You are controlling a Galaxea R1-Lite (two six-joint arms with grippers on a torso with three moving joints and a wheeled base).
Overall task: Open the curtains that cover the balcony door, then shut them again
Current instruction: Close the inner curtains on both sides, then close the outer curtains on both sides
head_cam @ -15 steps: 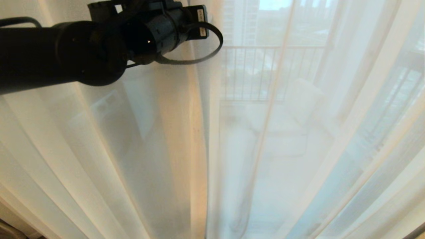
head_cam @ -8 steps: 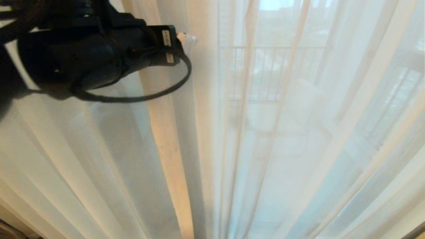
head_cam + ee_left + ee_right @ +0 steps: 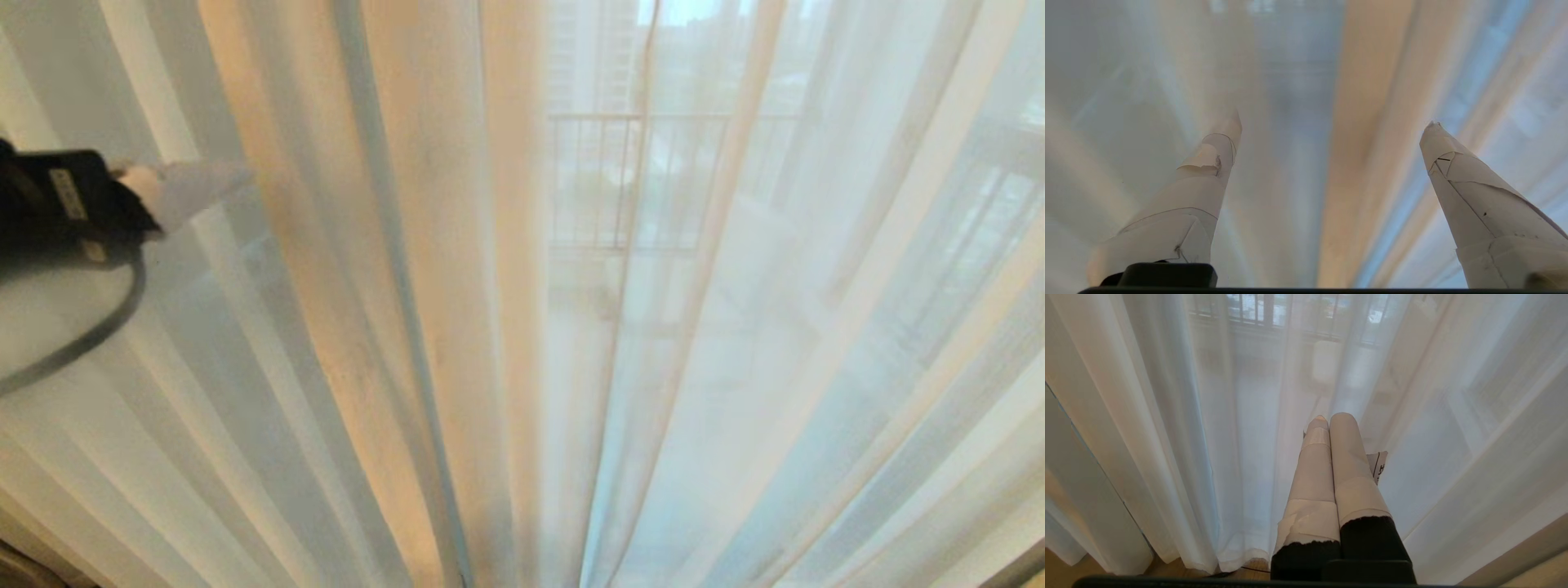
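Left pincer (image 3: pixel 1331 122) wide open, holding nothing, curtains (image 3: pixel 424 286) just ahead; right pincer (image 3: pixel 1329 420) closed, empty, sheers before it, balcony railing (image 3: pixel 620 180) beyond

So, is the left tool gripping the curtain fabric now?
No, in the left wrist view the left tool stands wide open, with the curtains beyond its fingers.

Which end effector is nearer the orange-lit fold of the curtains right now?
Left. The left end effector sits open beside the orange-lit fold, the fold ahead between its fingers in the wrist view. The right end effector is shut, low before the white sheers.
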